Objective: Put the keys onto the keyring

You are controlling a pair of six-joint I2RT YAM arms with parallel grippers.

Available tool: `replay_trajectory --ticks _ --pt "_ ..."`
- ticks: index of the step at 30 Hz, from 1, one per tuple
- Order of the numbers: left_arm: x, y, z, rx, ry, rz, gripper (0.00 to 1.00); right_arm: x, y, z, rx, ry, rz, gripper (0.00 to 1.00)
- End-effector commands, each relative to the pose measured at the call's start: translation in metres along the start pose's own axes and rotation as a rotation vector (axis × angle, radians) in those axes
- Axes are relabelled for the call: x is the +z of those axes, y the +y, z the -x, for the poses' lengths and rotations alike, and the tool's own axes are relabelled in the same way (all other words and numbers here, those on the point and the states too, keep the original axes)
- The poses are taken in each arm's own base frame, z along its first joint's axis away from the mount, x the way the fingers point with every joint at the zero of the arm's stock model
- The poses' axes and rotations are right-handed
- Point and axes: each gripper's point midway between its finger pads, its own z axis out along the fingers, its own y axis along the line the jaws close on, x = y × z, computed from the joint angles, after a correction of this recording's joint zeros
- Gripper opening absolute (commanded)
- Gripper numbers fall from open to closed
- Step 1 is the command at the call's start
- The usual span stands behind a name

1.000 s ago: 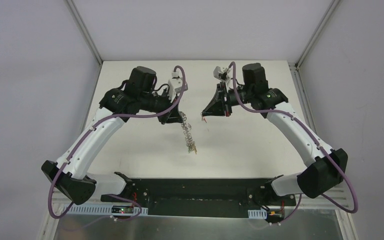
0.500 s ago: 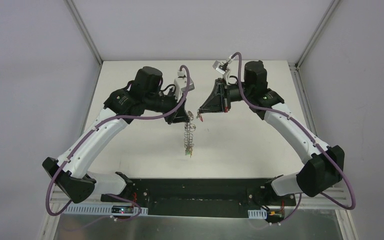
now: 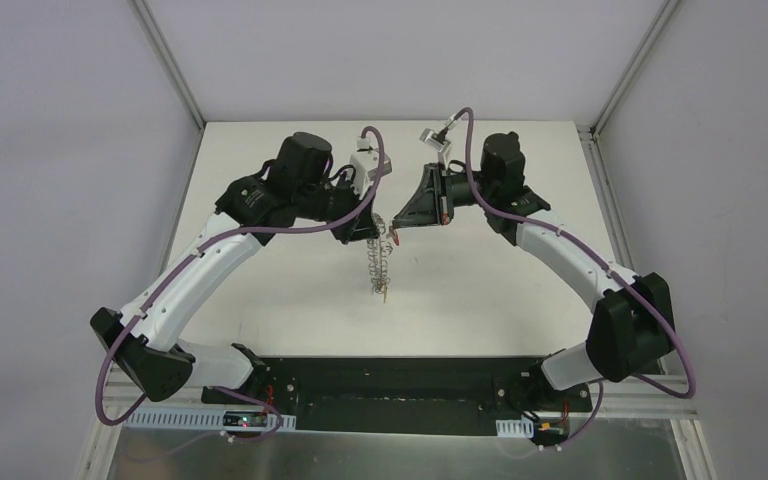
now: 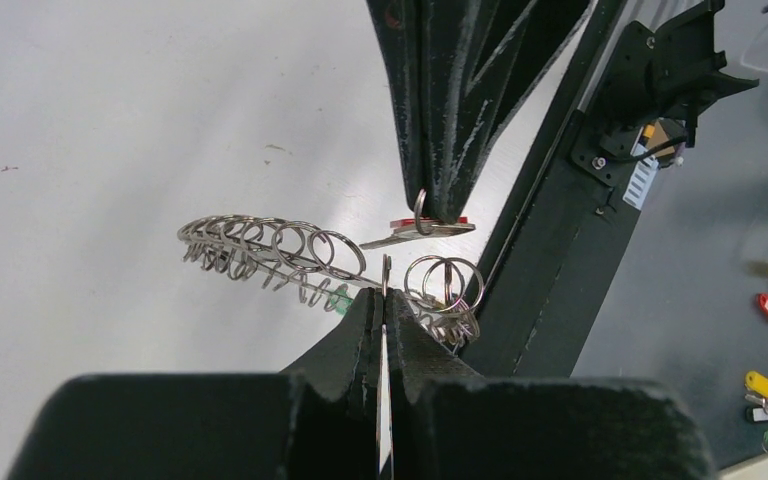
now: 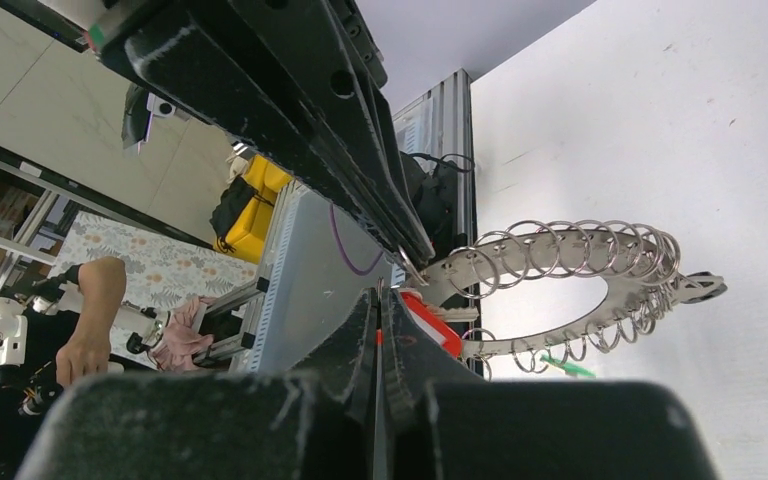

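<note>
The left gripper [image 3: 373, 233] was clamped shut on the upper edge of the keyring [image 3: 380, 265], which hung edge-on below it, above the table [image 3: 260, 290]. The right gripper [image 3: 401, 222] was pinched shut on the red key [image 4: 415, 232], held by its small loop. A second before, the two grippers had stood a little apart. Now they had closed in on each other and were almost tip to tip, with the red key just beside the keyring's top coils, though whether they touched could not be told. The keyring had earlier slanted toward the lower right and now hung nearly straight down. A green key [image 4: 338, 297] showed among its lower coils. Both grips were unchanged throughout.
</note>
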Motion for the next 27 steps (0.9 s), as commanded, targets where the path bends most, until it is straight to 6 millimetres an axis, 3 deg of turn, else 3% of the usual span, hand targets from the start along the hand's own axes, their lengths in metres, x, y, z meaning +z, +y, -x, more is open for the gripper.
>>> replay_trajectory --ticks 1,19,27 --pt "-0.005 -0.001 0.026 0.018 -0.081 0.027 0.0 0.0 0.011 0.01 -0.045 -0.021 0.046 0.0" --pt "0.0 0.001 0.024 0.034 -0.068 0.033 0.0 0.011 -0.012 0.009 0.045 -0.063 0.008 0.0" --pt "-0.002 0.004 0.022 0.048 -0.068 0.053 0.0 0.015 -0.013 0.006 0.052 -0.054 0.015 0.0"
